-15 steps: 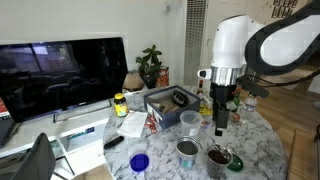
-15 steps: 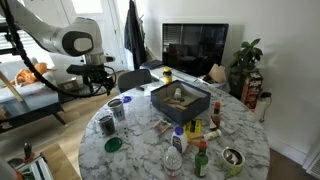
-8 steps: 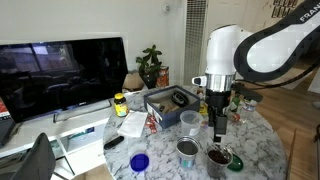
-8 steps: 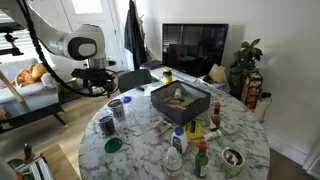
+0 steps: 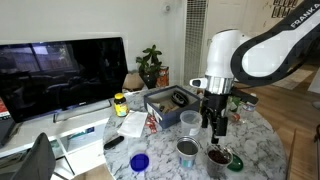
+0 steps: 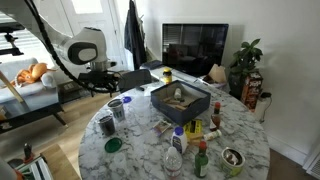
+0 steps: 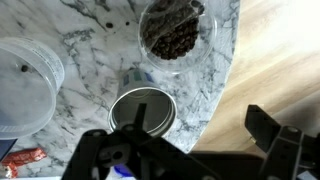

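Wrist view: metal can (image 7: 140, 108) is seen at centre, dark-filled bowl (image 7: 175, 30) at upper middle.
Gripper (image 7: 180, 130): hung above the can; jaws spread wide, nothing grasped.

In an exterior view the black hand (image 5: 215, 130) hangs, jaws parted, above the round white marble surface (image 5: 250, 145). Near it, a silver metal can (image 5: 187, 150) stands left of a clear bowl of dark bits (image 5: 218, 157).

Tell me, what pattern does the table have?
The table is white marble with grey veins, clearest in the wrist view.
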Controlling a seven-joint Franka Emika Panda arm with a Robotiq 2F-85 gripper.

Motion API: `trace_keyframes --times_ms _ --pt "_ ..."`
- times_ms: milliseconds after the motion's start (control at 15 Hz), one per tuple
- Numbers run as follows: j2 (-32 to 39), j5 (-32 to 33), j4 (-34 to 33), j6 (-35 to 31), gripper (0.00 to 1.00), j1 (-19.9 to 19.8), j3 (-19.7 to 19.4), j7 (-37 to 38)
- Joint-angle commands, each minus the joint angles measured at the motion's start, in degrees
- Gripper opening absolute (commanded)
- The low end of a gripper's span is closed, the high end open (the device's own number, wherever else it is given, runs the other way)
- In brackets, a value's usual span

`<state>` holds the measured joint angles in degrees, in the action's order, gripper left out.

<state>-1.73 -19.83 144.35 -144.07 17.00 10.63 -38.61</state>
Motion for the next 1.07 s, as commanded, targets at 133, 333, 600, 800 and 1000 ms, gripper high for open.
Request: trace_keyframes --times_ms 133,333,600,800,1000 --pt "2.04 -4.30 3.11 -4.09 1.00 -0.97 1.15 -10.89" --pt "3.59 -3.99 3.85 -5.07 1.00 -1.63 1.37 -13.30" --pt "5.92 -5.33 4.08 -7.29 1.00 -2.43 2.30 -16.90" --pt "8.35 -5.09 3.62 -8.65 1.00 -3.35 3.43 -19.43" --pt "10.34 -4.96 3.36 -9.92 1.00 -4.48 4.68 -20.96"
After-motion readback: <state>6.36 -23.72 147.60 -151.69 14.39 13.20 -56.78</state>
